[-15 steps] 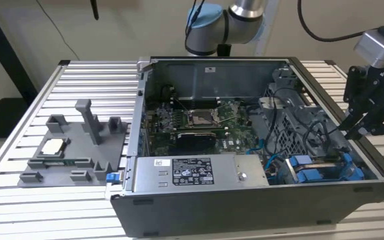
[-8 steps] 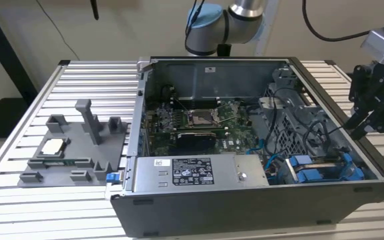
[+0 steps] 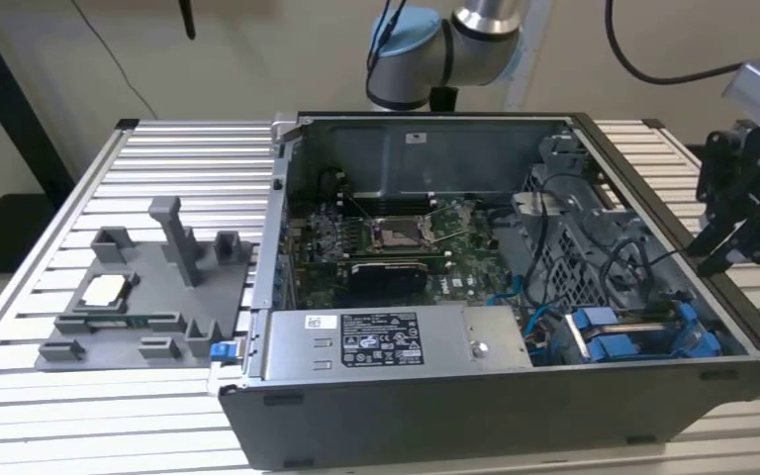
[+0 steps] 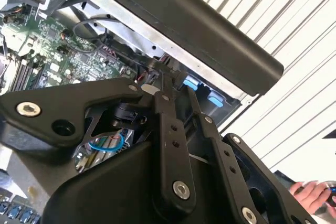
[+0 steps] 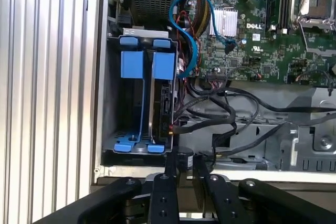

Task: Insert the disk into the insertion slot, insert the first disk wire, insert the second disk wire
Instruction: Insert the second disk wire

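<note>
The disk [image 5: 160, 98] stands on edge in the insertion slot [image 5: 113, 103] at the corner of the open computer case, clipped in its bright blue frame [image 5: 142, 66]. In the exterior view the blue frame [image 3: 631, 338] sits at the case's near right corner. Black wires [image 5: 226, 124] run from the case floor to the disk's edge. A blue cable [image 5: 190, 30] loops from the board down behind the disk. Whether either is plugged in I cannot tell. My gripper [image 3: 712, 259] hangs over the case's right wall, beside the disk bay, in both wrist views [image 5: 185, 163] [image 4: 157, 80].
The case [image 3: 486, 435] lies open on a slatted metal table [image 3: 37, 416]. Inside are a motherboard [image 3: 394, 237] and a power supply [image 3: 394, 341]. A grey fixture [image 3: 142, 297] with small parts sits at the exterior view's left. A person's hand [image 4: 311, 192] shows past the case.
</note>
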Controlling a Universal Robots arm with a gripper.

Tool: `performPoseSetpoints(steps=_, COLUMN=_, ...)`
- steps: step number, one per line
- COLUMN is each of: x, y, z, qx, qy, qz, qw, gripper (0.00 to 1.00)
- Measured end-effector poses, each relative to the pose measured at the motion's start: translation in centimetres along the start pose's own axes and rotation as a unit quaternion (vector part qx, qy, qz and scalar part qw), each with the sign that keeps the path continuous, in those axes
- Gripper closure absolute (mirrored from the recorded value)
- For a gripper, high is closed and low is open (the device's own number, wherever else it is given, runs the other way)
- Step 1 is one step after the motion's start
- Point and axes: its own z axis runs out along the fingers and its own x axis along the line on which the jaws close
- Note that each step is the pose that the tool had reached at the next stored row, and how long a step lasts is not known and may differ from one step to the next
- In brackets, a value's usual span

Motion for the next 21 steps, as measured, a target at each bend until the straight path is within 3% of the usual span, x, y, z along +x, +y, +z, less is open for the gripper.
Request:
performPoseSetpoints(steps=5, x=0.02, y=-0.02, z=0.30, qx=-0.0015, qy=-0.0012, qz=0.006, qw=1.0000, gripper=0.73)
performPoseSetpoints(steps=8, x=0.03, y=-0.03, z=0.44, qx=-0.0015, qy=-0.0038, qz=0.007, qw=1.0000, gripper=0.75)
performPoseSetpoints(steps=9, x=0.03, y=-0.03, z=0.48, qx=-0.0016, qy=-0.0045, qz=0.007, qw=1.0000, gripper=0.82)
performPoseSetpoints(steps=13, x=0.04, y=0.00, z=0.48, qx=-0.0016, qy=-0.0057, qz=0.007, qw=1.0000, gripper=0.84)
performPoseSetpoints(steps=17, x=-0.02, y=0.41, z=-0.31, qx=-0.0016, qy=-0.0080, qz=0.007, qw=0.9999, gripper=0.84)
performPoseSetpoints(steps=21, x=-0.12, y=1.50, z=-1.32, qx=-0.0015, qy=-0.0100, qz=0.007, qw=0.9999, gripper=0.84)
